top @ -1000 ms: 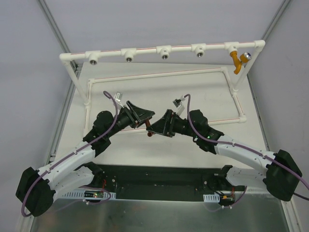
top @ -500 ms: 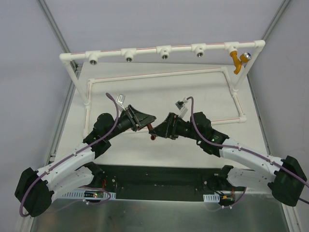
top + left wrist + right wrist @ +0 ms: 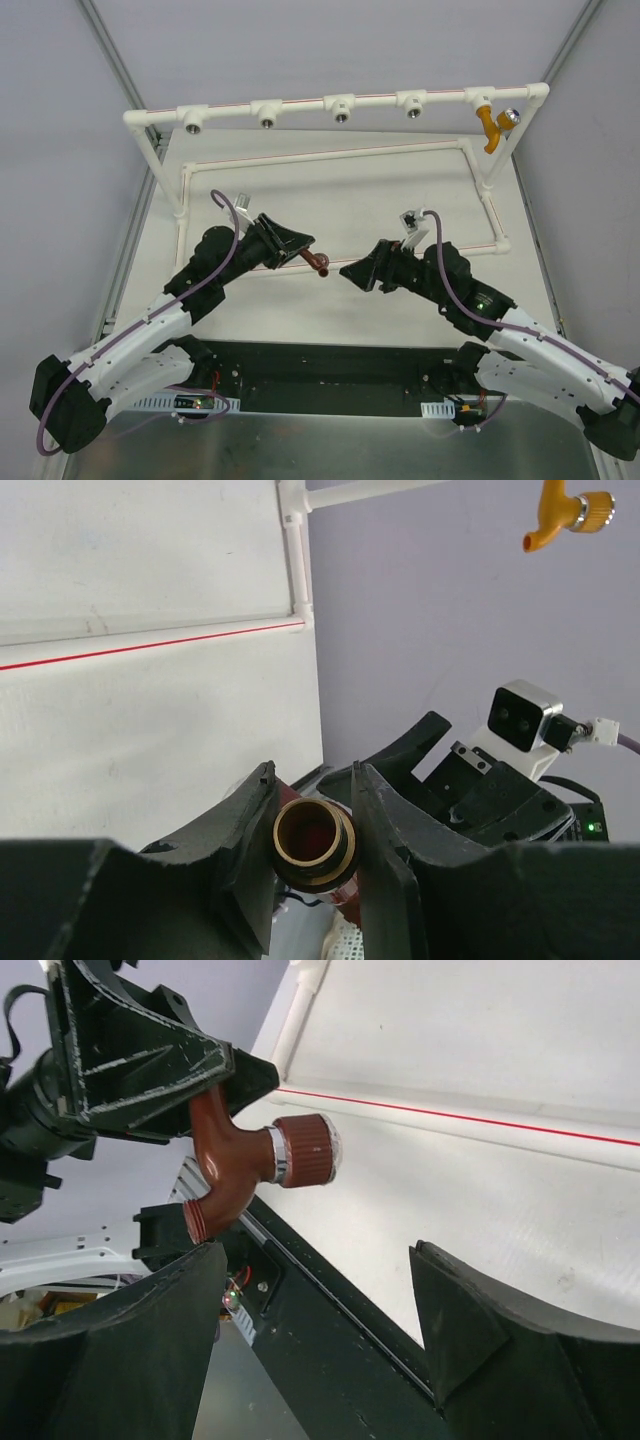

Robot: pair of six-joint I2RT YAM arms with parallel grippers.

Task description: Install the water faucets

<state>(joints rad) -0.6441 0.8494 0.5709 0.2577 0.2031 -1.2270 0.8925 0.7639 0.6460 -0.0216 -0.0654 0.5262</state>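
From the top view, your left gripper (image 3: 303, 247) is clamped on the reddish-brown faucet (image 3: 318, 263). It holds the faucet above the table (image 3: 400, 315), near the front pipe of the white pipe frame (image 3: 300, 105) and well apart from the frame's top rail. Your right gripper (image 3: 352, 270) sits just beside the faucet on its right, apart from it, with its jaws spread and nothing in them. The orange-yellow faucet (image 3: 487, 125) hangs from the fitting at the right end of the top rail. The four tee sockets (image 3: 341, 108) to its left along that rail are bare.

In the left wrist view, the left gripper (image 3: 315, 780) has its two fingers pressed against either side of the reddish-brown faucet (image 3: 313, 838), whose round brass-coloured mouth faces the camera. The orange-yellow faucet (image 3: 555, 515) shows at the upper right, beyond the frame's corner post (image 3: 297, 550).

In the right wrist view, the right gripper (image 3: 318, 1260) stands wide and empty. The reddish-brown faucet (image 3: 240, 1175) is held ahead of it in the left gripper (image 3: 190, 1070), touching neither right finger, with the white pipe frame (image 3: 300, 1010) behind.
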